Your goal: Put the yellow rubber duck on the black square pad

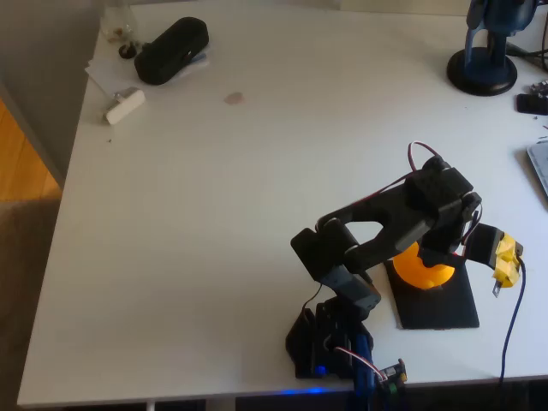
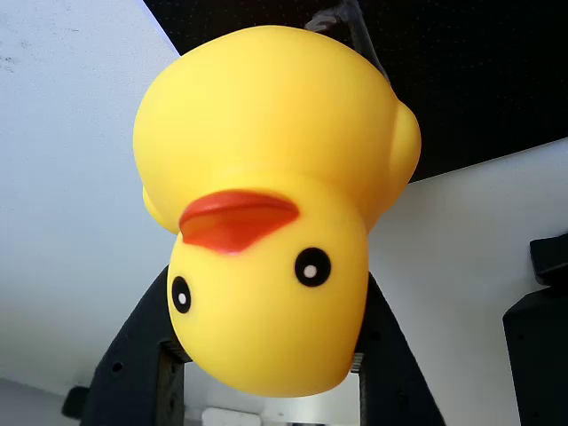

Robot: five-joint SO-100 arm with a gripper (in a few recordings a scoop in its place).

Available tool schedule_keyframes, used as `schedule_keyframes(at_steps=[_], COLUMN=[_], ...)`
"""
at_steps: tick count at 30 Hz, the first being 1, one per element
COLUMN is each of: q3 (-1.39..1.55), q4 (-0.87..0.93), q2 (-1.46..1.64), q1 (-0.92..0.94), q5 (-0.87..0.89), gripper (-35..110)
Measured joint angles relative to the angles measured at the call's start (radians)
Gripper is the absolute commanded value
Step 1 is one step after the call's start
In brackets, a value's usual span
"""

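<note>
The black square pad [image 1: 445,310] lies on the white counter [image 1: 214,223]. The arm bends over the pad. The pincer [image 2: 266,373] grips the yellow rubber duck [image 2: 266,204] above it.

- A white table [image 1: 214,214] spans most of the overhead view, evenly lit, with a faint pinkish stain [image 1: 234,98] toward the far side.
- A wood floor [image 1: 21,154] shows in warm orange-brown past the table's left edge.
- A grey wall or panel [image 1: 38,51] stands at the upper left corner.
</note>
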Motion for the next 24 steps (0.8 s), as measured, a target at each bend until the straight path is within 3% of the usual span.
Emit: schedule_keyframes(at_steps=[14,24], q3=[-0.055,-0.071], q4=[0.011,0.216], q2=[0.002,0.031], q1=[-0.005,-0.005], q5=[0.003,0.000], gripper=[10,10])
